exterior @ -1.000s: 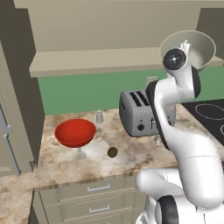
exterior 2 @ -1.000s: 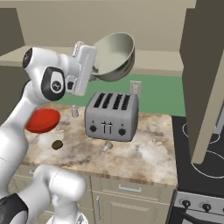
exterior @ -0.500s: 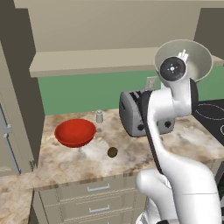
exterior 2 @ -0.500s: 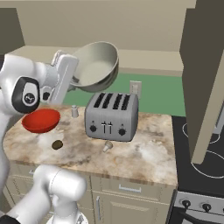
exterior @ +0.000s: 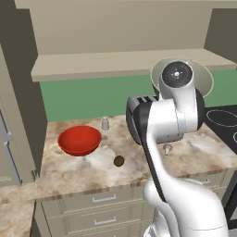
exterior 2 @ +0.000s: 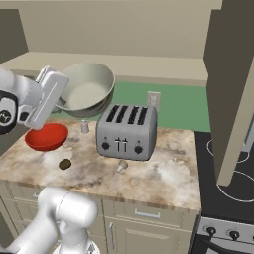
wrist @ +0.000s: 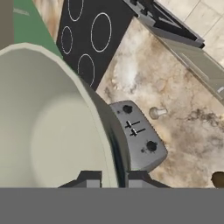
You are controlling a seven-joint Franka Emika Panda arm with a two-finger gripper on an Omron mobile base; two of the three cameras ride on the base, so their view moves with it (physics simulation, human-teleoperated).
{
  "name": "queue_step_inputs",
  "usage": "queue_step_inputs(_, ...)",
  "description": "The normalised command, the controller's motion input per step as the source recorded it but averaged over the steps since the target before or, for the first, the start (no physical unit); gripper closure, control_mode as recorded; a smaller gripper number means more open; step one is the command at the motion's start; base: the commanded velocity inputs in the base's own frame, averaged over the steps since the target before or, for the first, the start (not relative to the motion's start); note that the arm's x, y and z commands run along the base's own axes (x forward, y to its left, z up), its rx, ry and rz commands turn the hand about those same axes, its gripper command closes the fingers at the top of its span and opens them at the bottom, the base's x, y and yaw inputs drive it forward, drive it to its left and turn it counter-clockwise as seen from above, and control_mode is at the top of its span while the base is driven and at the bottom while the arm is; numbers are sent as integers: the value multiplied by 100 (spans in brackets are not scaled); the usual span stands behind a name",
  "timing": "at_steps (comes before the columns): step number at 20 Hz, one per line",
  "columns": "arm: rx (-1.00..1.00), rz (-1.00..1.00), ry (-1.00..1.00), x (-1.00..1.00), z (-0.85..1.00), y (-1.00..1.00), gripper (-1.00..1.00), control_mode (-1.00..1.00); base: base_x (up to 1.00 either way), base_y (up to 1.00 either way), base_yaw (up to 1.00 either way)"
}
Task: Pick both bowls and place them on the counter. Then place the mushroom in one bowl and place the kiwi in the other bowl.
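Note:
The silvery-grey bowl (exterior 2: 88, 90) with a cream inside hangs tilted in the air above the toaster's left end, and my gripper (exterior 2: 61, 101) is shut on its rim. In the hand view the bowl (wrist: 39, 131) sits at the left, its rim pinched by my gripper (wrist: 113, 177). In the left base view its rim (exterior: 207, 79) peeks out behind my arm. On the counter (exterior 2: 163, 173) at the left rests the red bowl (exterior 2: 46, 136) (exterior: 78, 140). In front of it lies the kiwi (exterior 2: 65, 163) (exterior: 119, 161) (wrist: 217, 178). The mushroom (exterior 2: 121, 166) (exterior: 167, 149) (wrist: 155, 113) lies before the toaster.
A silver four-slot toaster (exterior 2: 126, 131) (wrist: 138, 135) stands mid-counter, with a small grey shaker (exterior 2: 85, 126) (exterior: 105, 123) to its left. A black stove top (exterior 2: 228, 178) (wrist: 87, 35) adjoins the counter's right end. A beige shelf (exterior: 92, 65) runs along the green wall.
My arm has swung left and a little down with the silvery-grey bowl still held, from above the toaster's right side toward its left end. The things on the counter have not moved.

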Motion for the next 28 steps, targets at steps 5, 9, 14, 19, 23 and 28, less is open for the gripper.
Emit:
queue_step_inputs(5, 15, 0, 9, -19, -28, 69, 100, -100, 0, 0, 0)
queue_step_inputs(9, 8, -1, 6, -9, -41, 78, 100, -100, 0, 0, 0)
queue_step_inputs(14, 6, -2, 6, -1, -44, 77, 100, -100, 0, 0, 0)
queue_step_inputs(19, 3, -4, 15, 0, -53, 70, 100, -100, 0, 0, 0)
queue_step_inputs(23, 0, -7, 14, 0, -46, 72, 100, -100, 0, 0, 0)
queue_step_inputs(28, 1, -6, 16, 1, -45, 67, 100, -100, 0, 0, 0)
